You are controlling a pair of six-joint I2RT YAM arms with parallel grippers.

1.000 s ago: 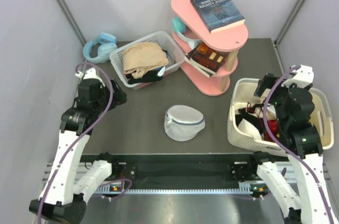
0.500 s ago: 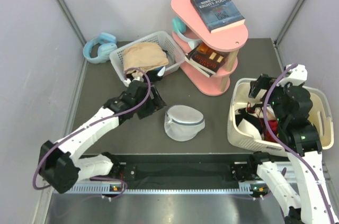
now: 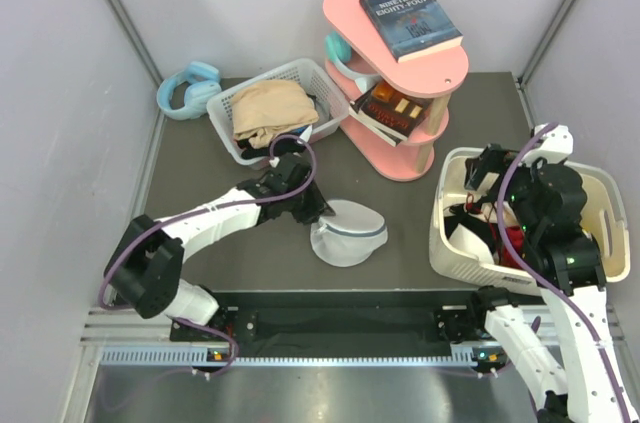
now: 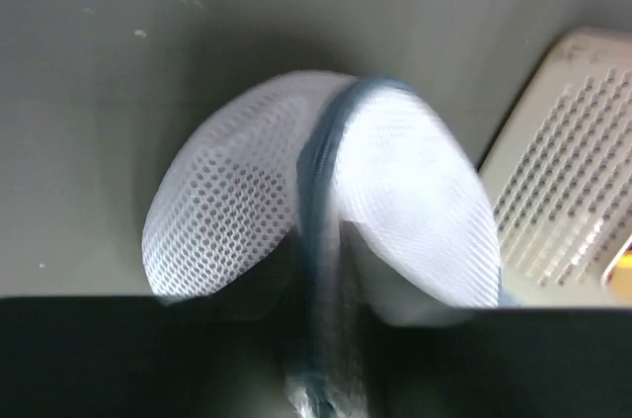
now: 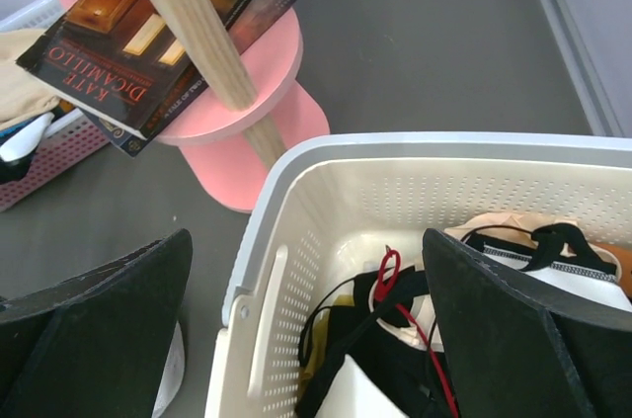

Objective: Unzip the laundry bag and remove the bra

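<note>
The laundry bag (image 3: 352,231), a small white mesh dome with a dark blue-teal zipper band, lies on the dark table near the middle. My left gripper (image 3: 317,213) is at its left edge. In the left wrist view the bag (image 4: 237,210) fills the frame and its zipper band (image 4: 318,191) runs down between my dark fingers, where the left gripper (image 4: 331,344) is shut on it. The bra is hidden. My right gripper (image 3: 487,167) hangs over the cream tub, and in its own view the right gripper (image 5: 306,285) is wide open with nothing in it.
The cream perforated tub (image 3: 448,171) at the right holds black, red and beige garments (image 5: 395,339). A white slatted basket (image 3: 226,101) with beige cloth stands at the back. A pink shelf (image 3: 440,68) carries books. Blue headphones (image 3: 188,88) lie at the back left.
My left arm swung in from the left side to the bag's left edge, and its jaws closed there on the zipper band. The right arm barely moved.
</note>
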